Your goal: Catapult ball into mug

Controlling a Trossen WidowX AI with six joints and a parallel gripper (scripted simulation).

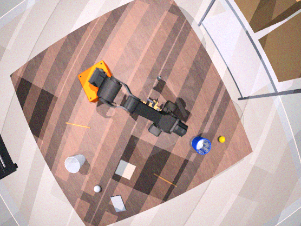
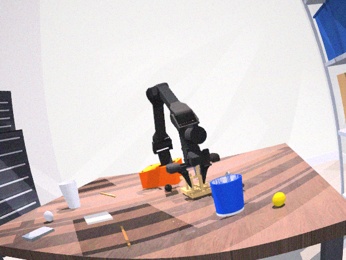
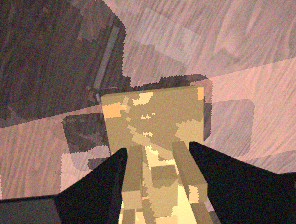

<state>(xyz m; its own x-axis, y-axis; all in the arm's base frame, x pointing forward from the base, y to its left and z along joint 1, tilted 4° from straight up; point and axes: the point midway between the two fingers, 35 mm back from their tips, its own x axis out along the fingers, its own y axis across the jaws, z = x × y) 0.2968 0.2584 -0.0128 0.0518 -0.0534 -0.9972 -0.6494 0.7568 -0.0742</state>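
Note:
The tan catapult [image 1: 155,105] [image 2: 199,193] [image 3: 155,120] is under the arm's end. My gripper [image 2: 197,184] [image 3: 158,150] points down and is shut on its upright frame, with one finger on each side. The base is at or just above the table; I cannot tell which. The arm hides much of the catapult in the top view, and its cup is not clearly seen. The blue mug [image 1: 201,146] [image 2: 228,196] stands upright, apart from the catapult. A yellow ball [image 1: 221,139] [image 2: 279,199] lies beyond the mug. A small grey ball [image 1: 158,78] lies behind the catapult.
A white cup [image 1: 73,164] [image 2: 70,194], a white ball [image 1: 97,188] [image 2: 48,216], a white tile [image 1: 125,170] [image 2: 98,218], a grey slab [image 1: 118,203] [image 2: 38,233] and two thin sticks [image 1: 78,125] [image 1: 165,180] lie around. A black ball [image 2: 168,188] is near the orange arm base [image 2: 152,178].

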